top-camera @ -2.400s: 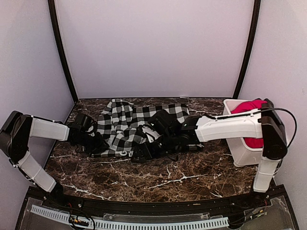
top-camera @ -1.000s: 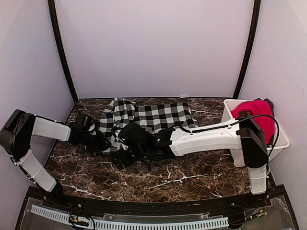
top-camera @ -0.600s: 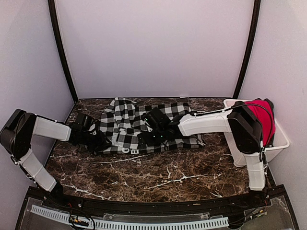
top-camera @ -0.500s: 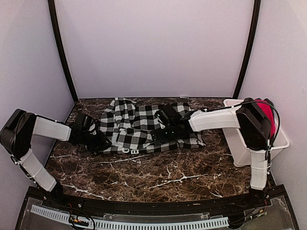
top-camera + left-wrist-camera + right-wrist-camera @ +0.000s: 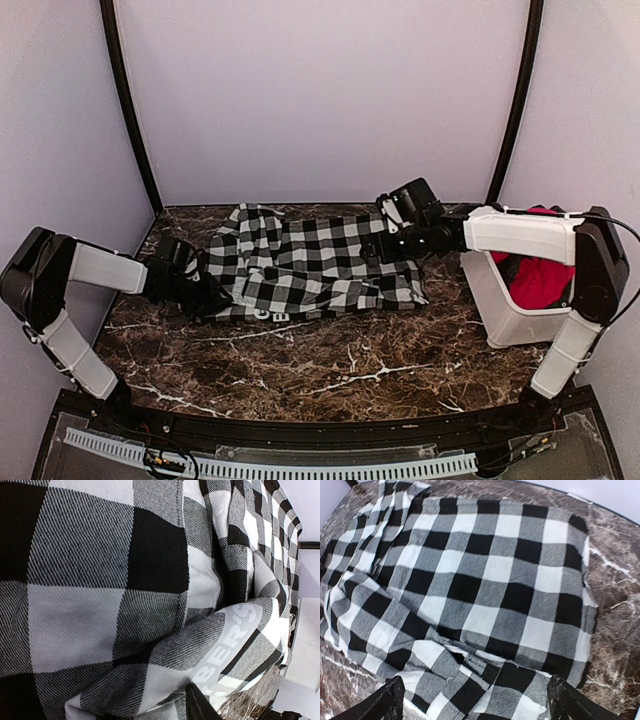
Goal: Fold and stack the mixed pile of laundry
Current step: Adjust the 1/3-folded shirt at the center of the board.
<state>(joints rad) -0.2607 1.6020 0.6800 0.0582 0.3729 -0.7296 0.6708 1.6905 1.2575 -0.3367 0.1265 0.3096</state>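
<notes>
The black-and-white checked garment (image 5: pixel 310 265) lies spread across the marble table, its white lettering (image 5: pixel 235 635) along the near left hem. My left gripper (image 5: pixel 205 292) sits low at the garment's left edge. In the left wrist view the checked cloth (image 5: pixel 100 580) fills the frame and bunches around one dark fingertip (image 5: pixel 200 705), so the left gripper (image 5: pixel 150 712) looks shut on it. My right gripper (image 5: pixel 380 243) hovers open above the garment's right end, the checked cloth (image 5: pixel 485 580) flat below the right gripper (image 5: pixel 477 710). The red garment (image 5: pixel 535 280) lies in the bin.
A white plastic bin (image 5: pixel 520 325) stands at the table's right edge, under the right arm's forearm. Bare marble table (image 5: pixel 350 370) runs along the front. Pale walls with black posts close off the back and both sides.
The right arm swept from the garment's near left side across to its right end and lifted off it. The garment now lies flatter. The left arm has not moved.
</notes>
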